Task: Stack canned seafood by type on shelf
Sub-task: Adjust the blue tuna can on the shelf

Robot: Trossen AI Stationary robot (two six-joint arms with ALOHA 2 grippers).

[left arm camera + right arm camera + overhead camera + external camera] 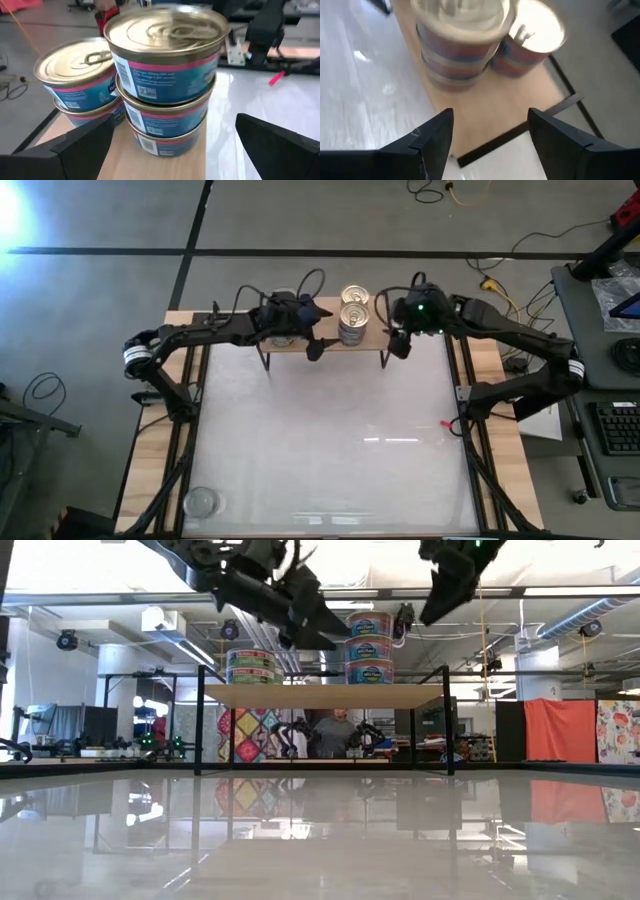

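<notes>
The light-wood shelf point(366, 346) point(325, 695) stands on black wire legs at the table's far edge. On it, a stack of three gold-topped cans point(165, 85) point(352, 322) stands on its bottom can. A lower stack of two point(80, 87) point(354, 295) is just behind it. Two green-labelled cans point(252, 665) are stacked on the shelf's left part. My left gripper point(316, 330) point(182, 155) hovers open just left of the tall stack, its fingers apart from it. My right gripper point(392, 325) point(490, 145) hangs open above the shelf's right end, holding nothing.
A single silver-topped round tin point(200, 502) sits near the table's near left corner. A small pink object point(447, 423) lies by the right edge. The white tabletop point(330, 440) spreads in front of the shelf. A person point(333, 732) shows in the room beyond.
</notes>
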